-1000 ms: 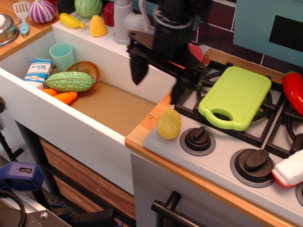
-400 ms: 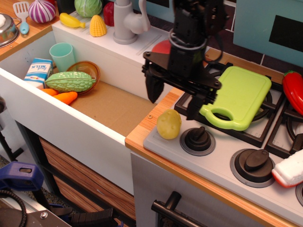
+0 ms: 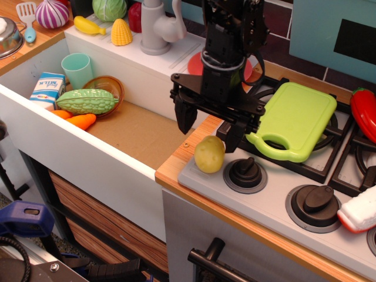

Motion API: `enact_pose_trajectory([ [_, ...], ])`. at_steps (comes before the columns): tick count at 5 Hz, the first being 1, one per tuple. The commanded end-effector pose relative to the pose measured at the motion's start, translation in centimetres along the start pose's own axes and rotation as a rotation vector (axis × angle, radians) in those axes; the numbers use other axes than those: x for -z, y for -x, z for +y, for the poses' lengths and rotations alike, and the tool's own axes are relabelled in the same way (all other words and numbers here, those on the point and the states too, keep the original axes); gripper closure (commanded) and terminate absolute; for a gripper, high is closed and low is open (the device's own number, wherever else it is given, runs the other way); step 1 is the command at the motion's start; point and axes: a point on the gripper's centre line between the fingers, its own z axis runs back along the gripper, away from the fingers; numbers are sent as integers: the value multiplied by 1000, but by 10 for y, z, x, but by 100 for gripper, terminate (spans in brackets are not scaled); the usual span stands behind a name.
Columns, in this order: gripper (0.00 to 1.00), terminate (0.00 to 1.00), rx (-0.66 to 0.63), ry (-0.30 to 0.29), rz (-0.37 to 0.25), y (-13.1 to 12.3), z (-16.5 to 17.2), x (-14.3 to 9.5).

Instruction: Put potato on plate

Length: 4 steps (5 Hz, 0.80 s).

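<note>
The pale yellow potato [image 3: 210,154] stands on the front left corner of the toy stove, at the wooden counter's edge. My gripper [image 3: 207,126] is open, its two black fingers spread wide just above and behind the potato, one to each side, not touching it. The red-pink plate [image 3: 195,63] lies on the counter behind the arm, mostly hidden by the arm; only its left and right edges show.
A lime green cutting board [image 3: 292,120] lies on the burner grates right of the gripper. Black stove knobs [image 3: 245,173] sit just right of the potato. The sink [image 3: 135,132] at the left holds a green gourd [image 3: 86,101], carrot, milk carton, cup and orange bowl. A grey faucet [image 3: 156,26] stands behind.
The gripper has come right from over the sink edge and lowered toward the potato, then shifted slightly left, so its open fingers now straddle the spot above it. The potato has not moved.
</note>
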Motion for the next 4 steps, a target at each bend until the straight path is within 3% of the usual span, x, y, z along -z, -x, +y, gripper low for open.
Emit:
enact_pose_trajectory([
  [1,0,0,-15,38,-45,-12,-3,2],
  [4,0,0,-54,25,-68,9,4,18],
])
